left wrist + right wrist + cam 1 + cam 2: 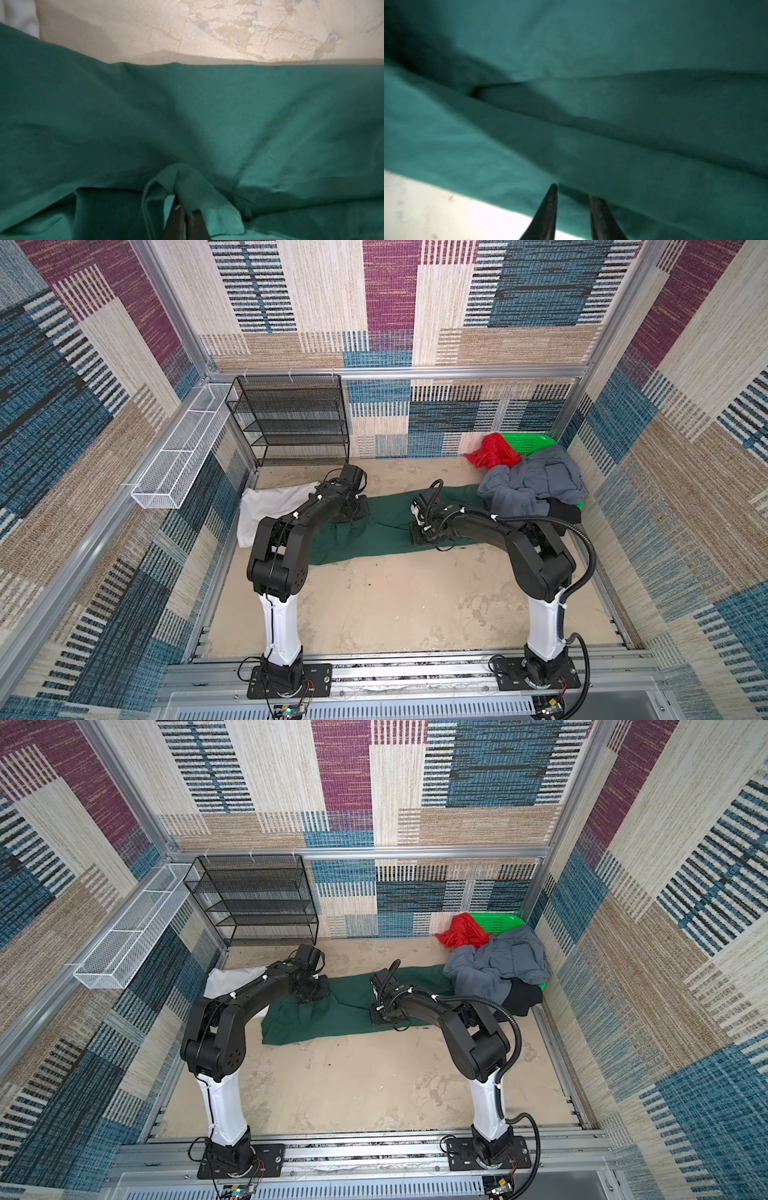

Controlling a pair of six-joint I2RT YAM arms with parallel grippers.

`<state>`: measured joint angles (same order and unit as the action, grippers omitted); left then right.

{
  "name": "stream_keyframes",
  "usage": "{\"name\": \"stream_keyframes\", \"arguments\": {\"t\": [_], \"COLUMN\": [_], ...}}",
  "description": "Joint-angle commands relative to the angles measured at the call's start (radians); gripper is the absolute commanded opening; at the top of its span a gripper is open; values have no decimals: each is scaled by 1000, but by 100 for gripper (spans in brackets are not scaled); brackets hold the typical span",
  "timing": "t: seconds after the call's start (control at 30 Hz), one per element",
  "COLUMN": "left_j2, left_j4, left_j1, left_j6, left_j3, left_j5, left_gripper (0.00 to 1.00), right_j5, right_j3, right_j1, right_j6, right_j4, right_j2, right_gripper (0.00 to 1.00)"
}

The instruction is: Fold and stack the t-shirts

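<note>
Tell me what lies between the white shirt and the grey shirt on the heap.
The dark green shirt lies stretched across the table there, shown in both top views.

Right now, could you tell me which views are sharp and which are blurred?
Both top views are sharp, evenly lit; left wrist view is soft on the dark green t-shirt; right wrist view is blurrier, its table corner blown white.
</note>
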<state>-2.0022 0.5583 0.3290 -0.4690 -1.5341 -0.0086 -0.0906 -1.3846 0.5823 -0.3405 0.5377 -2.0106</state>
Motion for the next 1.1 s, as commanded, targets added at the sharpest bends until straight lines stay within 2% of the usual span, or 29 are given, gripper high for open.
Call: {"name": "stream_keyframes", "arguments": {"t": [0.0,0.17,0.67,0.97,1.07], "left_j2": [5,8,8,3,-6], "left_j4": [-11,-14,-31,-31,-25], "left_j1": [-2,-6,-19,-23,-24], "left_j6": [1,1,11,18,20], "left_j3": [8,13,18,19,10], "left_j5": [18,22,42,47,51], "left_gripper": [0,0,0,0,0], "right_j5": [91,183,339,416,408], "right_j3": [-26,-49,-35,18,13], "right_j1": [1,-7,-59,-119,-127], "right_j6": [-14,-32,-41,-63,-52], "right_j4": [11,36,89,93,90], "right_j2": [-14,-24,-51,-13,-8], "right_gripper": [29,29,27,28,28]}}
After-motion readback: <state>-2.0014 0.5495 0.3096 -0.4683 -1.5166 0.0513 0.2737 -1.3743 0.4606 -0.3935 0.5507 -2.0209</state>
